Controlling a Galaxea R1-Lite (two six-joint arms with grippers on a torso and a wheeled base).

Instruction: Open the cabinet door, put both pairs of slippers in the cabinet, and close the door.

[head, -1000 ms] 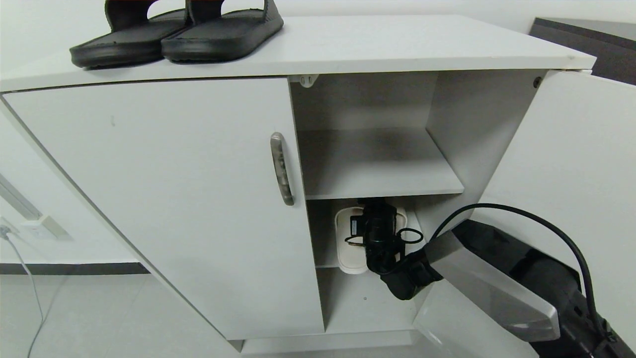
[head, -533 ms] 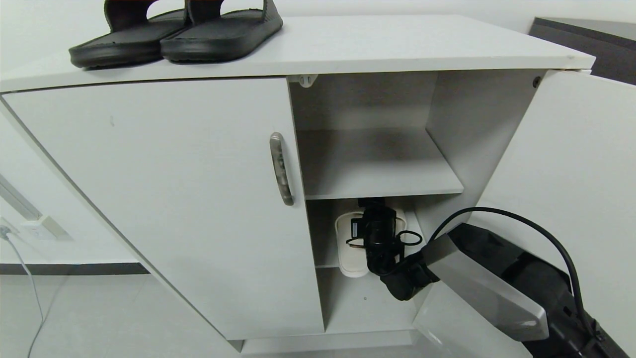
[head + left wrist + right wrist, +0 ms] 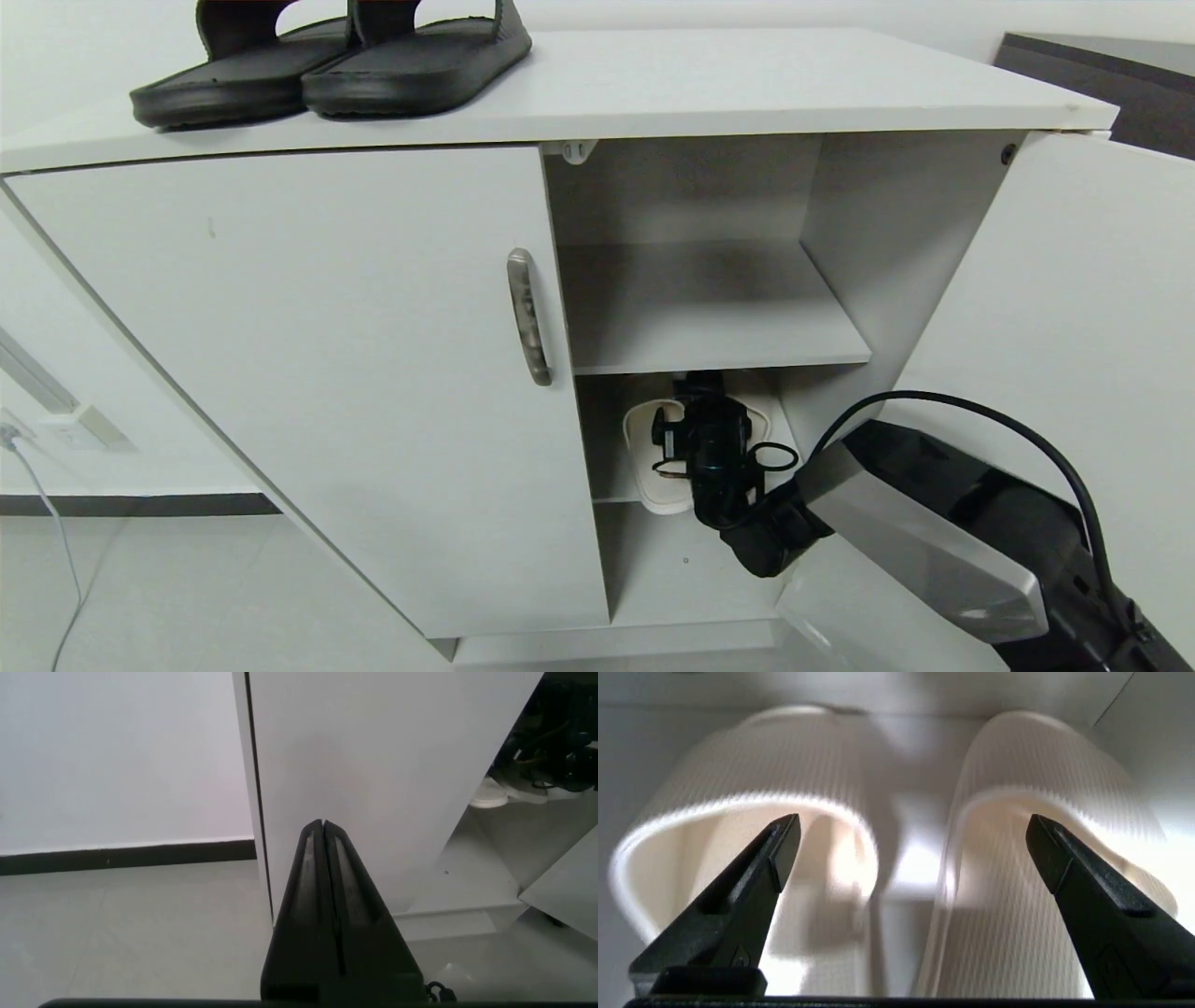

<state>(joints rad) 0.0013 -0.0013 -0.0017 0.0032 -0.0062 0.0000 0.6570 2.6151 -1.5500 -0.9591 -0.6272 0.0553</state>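
— Where's the right claw (image 3: 912, 826) at?

— Down inside the cabinet (image 3: 747, 84), in the lower compartment, just under the shelf (image 3: 709, 317). The right door (image 3: 1074, 308) stands swung open, off to the claw's right.

— Has it got anything?

— Its fingers (image 3: 738, 915) are spread wide. The white slippers (image 3: 649, 471) lie side by side right in front of it on the compartment floor, heels toward it, one finger pointing at each slipper's strap. I can't tell whether the tips touch them.

— And the other pair?

— The black slippers (image 3: 411, 70) sit together on top of the cabinet, well above that claw and over to its left, near the front edge.

— What's the left claw (image 3: 323, 831) doing?

— It's pressed fully shut, nothing in it. It hangs low over the floor (image 3: 131, 924), apart from the cabinet, pointing at the foot of the left door (image 3: 308, 373). That door is closed, and its handle (image 3: 529, 317) is above the claw. The open compartment with the white pair is off to that claw's right.
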